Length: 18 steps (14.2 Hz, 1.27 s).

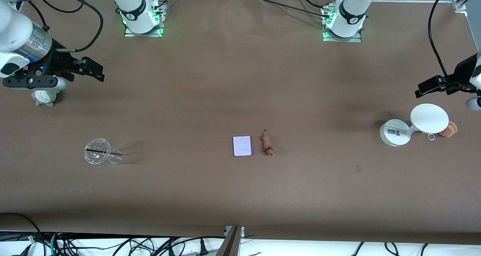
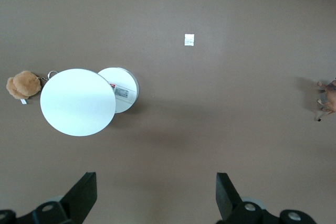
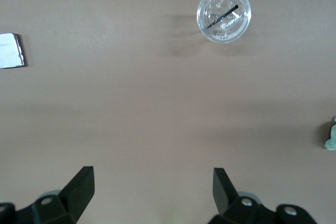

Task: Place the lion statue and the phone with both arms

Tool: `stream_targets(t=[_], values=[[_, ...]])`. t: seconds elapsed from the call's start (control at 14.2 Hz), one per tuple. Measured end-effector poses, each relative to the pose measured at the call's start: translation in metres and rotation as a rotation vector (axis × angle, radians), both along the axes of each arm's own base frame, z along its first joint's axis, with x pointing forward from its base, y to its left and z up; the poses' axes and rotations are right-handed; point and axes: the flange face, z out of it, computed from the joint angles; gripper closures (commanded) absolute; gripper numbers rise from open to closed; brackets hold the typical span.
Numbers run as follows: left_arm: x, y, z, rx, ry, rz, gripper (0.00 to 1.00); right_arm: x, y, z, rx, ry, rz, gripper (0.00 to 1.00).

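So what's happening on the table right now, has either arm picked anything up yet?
Nothing is held yet. The flat lavender-white phone and the tiny brown lion statue lie side by side mid-table, untouched. The left pincer hangs open over the left arm's end, above the table beside the white round-disc stand. The right pincer hangs open over the right arm's end, near a pale green toy figure; a clear plastic cup lies nearer the front camera.

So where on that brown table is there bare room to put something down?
Bare stretches: between the clear plastic cup and the pale lavender phone, and between the small brown lion statue and the white round-disc stand. Crowded: the stand with the orange-brown plush beside it. Both open grippers, left and right, hover at the ends.
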Motion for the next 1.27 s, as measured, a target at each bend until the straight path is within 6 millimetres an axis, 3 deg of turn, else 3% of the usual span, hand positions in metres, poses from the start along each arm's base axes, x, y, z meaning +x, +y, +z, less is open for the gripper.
stream_targets(t=[1.27], values=[[0.0056, -0.0089, -0.0031, -0.004, 0.007, -0.017, 0.0, -0.0028, -0.0011, -0.0012, -0.003, 0.025, 0.004, 0.0]])
